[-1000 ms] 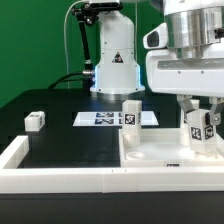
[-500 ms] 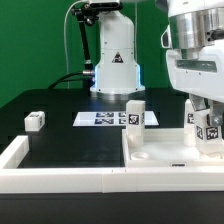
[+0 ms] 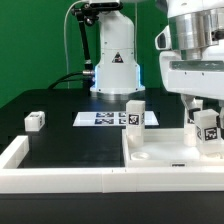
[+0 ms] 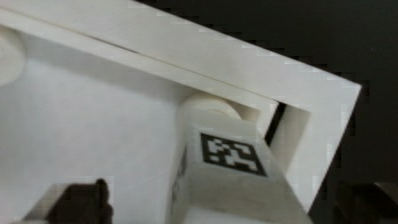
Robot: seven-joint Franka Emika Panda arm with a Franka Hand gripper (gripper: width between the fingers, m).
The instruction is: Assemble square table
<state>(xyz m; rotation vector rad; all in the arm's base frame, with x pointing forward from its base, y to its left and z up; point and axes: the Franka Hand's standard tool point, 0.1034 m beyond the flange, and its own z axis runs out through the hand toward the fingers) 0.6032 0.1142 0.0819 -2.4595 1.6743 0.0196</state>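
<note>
Gripper (image 3: pixel 206 110) first: the jaws are spread wide. In the wrist view the dark fingers (image 4: pixel 80 202) sit clear of the tagged leg (image 4: pixel 231 150) on both sides, so I'm gripping nothing. That leg (image 3: pixel 207 129) stands upright between them at the corner of the tabletop (image 3: pixel 160 150) on the exterior view's right.

I read this as a leg standing in its corner on its own, so the job now is not to disturb it. I want a straight vertical lift with no sideways drift until the fingertips are above the top of the leg. If it needs more seating, I'd come back down square, grip it evenly across the flat faces, and turn without leaning on it. How firmly it is seated I can't tell from here.

Further out, a second leg (image 3: pixel 134 113) stands on the tabletop's far edge. The tabletop itself lies against the white rail (image 3: pixel 60 181). A third leg (image 3: pixel 35 120) lies loose on the black table, well apart toward the exterior view's left, near the marker board (image 3: pixel 100 119).
</note>
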